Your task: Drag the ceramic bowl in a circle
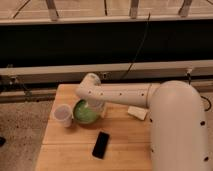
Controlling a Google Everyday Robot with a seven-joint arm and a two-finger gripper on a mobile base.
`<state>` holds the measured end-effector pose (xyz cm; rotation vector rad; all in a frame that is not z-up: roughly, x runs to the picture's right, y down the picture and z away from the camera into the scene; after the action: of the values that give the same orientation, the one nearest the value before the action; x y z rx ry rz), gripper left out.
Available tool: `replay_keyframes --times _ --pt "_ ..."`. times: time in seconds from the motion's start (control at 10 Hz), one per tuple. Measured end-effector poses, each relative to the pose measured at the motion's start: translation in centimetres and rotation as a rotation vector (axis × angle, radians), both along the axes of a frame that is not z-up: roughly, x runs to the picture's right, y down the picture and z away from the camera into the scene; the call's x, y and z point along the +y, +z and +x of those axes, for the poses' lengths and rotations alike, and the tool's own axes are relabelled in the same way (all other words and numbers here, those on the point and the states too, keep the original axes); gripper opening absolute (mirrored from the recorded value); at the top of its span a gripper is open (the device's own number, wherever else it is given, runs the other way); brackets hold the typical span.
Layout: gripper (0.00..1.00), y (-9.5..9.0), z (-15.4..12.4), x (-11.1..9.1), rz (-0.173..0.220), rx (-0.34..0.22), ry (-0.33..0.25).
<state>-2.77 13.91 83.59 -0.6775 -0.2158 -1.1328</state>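
The ceramic bowl [85,112] sits directly beneath the end of the arm, so there is practically no offset between it and the gripper [95,106]: the gripper comes down from above onto the bowl's right-hand, far side, at or just inside the rim, and the wrist housing hides the contact itself. The bowl is round, so it has no long axis to line up with; what matters for the coming drag is that the tool bears on one side of the rim, with most of the bowl lying to its left and toward the camera. There is only one arm, so no choice of side arises.

The bowl is shallow, glossy green, with a paler patch inside, upright on the wooden table [65,150] in its far-left part. The gripper's fingers are clenched tight; whether they pinch the rim or simply press into the bowl cannot be made out.

Just beside the bowl on its left stands a small translucent white plastic cup [63,115], close enough that a circular sweep could plausibly knock it. A black phone [101,144] lies nearer the camera, apart from the bowl, and a pale flat object [137,112] rests to the right under the arm.
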Motion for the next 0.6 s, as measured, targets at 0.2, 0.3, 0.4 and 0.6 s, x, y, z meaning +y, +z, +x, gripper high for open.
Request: replay_keyframes --times 0.2,0.3,0.4,0.6 --pt "0.01 -0.08 -0.05 0.06 -0.006 -0.008 -0.007" --pt "0.01 -0.12 0.03 0.07 -0.009 -0.011 -0.010" --pt "0.01 -0.12 0.03 0.04 -0.011 -0.013 -0.011" --pt "0.01 -0.13 -0.02 0.02 -0.017 -0.018 -0.015"
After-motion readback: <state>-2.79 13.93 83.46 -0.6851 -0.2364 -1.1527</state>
